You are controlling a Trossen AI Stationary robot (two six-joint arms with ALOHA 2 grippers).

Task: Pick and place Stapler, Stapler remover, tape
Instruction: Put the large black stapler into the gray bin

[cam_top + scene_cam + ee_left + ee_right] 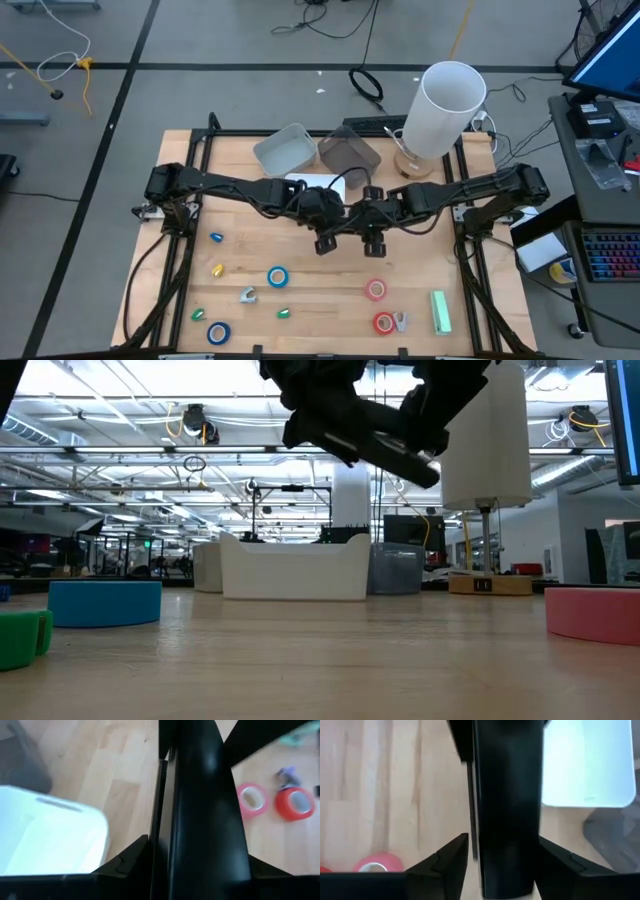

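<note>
A long black stapler hangs tilted high above the table's middle, where both arms meet. My left gripper is shut on it; in the left wrist view the stapler fills the gap of the gripper. My right gripper is at the same stapler; whether it touches it I cannot tell. Two blue tape rolls, a pink roll and a red roll lie flat near the front. A small grey stapler remover lies between the blue rolls. My left gripper pinches the stapler by its two long sides between its two fingers. The gripper slants down from the table's left. The stapler is lifted clear of the table and sits tilted.
A white bin, a dark see-through bin and a white tray stand at the back. A tall white cylinder stands back right. A pale green oblong thing and small yellow and green lumps lie near the front.
</note>
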